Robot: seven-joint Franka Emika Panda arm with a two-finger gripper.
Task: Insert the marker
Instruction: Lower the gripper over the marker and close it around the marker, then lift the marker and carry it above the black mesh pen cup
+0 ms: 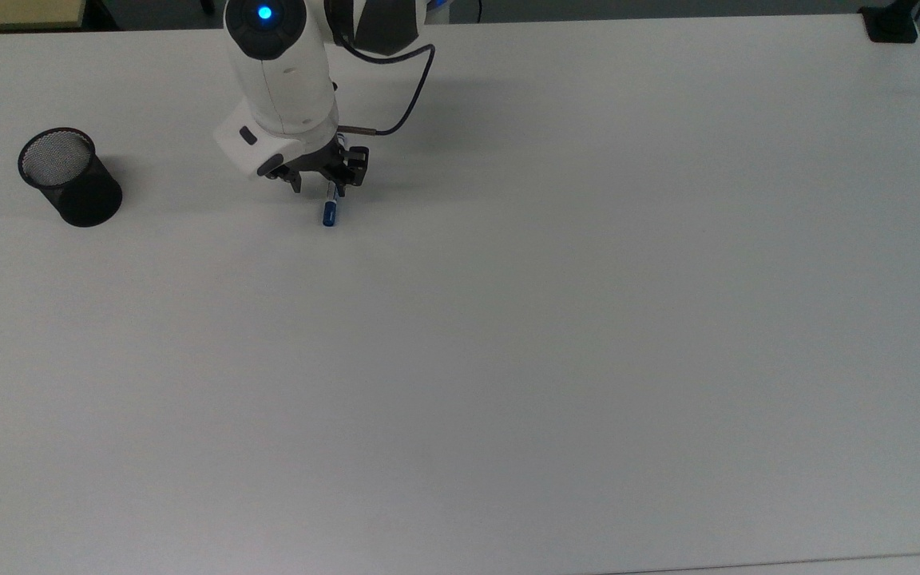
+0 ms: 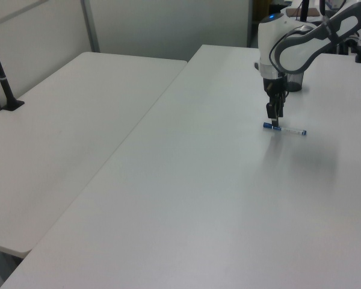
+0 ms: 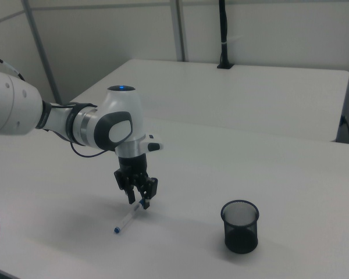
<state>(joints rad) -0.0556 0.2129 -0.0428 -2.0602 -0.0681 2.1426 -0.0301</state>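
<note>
In the right view, the marker (image 3: 128, 218) is seen lying flat on the white table (image 3: 291, 174), with the black mesh cup (image 3: 240, 226) standing well apart toward the right view's right. The gripper (image 3: 138, 200) is held just above the marker's far end, its fingers spread apart and nothing grasped between them.

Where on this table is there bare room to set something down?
Nearly everywhere: the table is bare from the marker across to the top view's right edge and down to its near edge. Also bare is the strip between the black mesh cup and the gripper. Only around the marker, beneath the arm, is it crowded.
</note>
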